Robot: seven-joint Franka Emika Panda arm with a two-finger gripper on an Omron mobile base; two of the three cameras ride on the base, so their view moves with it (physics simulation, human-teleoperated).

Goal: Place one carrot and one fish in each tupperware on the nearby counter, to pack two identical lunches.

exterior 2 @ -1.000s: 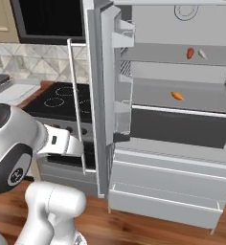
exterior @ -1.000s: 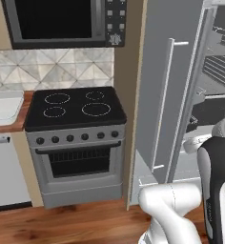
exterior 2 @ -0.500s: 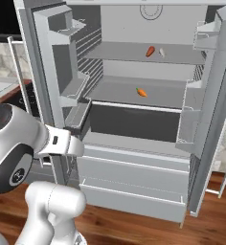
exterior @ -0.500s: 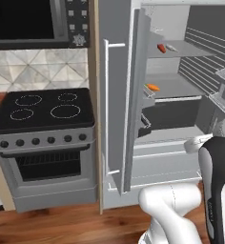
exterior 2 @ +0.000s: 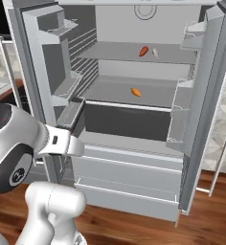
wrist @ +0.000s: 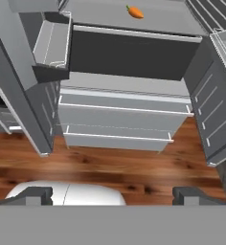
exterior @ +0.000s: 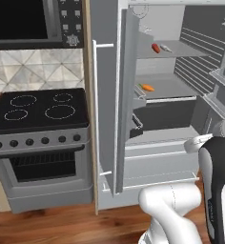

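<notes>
The matte grey fridge (exterior 2: 134,119) stands open, with smooth shelves and ribbed inner side walls. A tapered orange carrot (exterior 2: 136,92) lies on the middle shelf; a red fish (exterior 2: 143,51) and a pale slim one (exterior 2: 155,51) lie above. The gripper (wrist: 112,194) is spread wide, empty. The base has swung since earlier; the fridge now faces us squarely.

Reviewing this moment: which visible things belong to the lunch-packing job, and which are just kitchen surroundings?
Belong to the job:
- carrot on the middle fridge shelf
- red item and small pale item on the upper shelf, too small to identify
- gripper, open and empty

Just surroundings:
- stovetop
- oven
- microwave
- fridge drawers
</notes>
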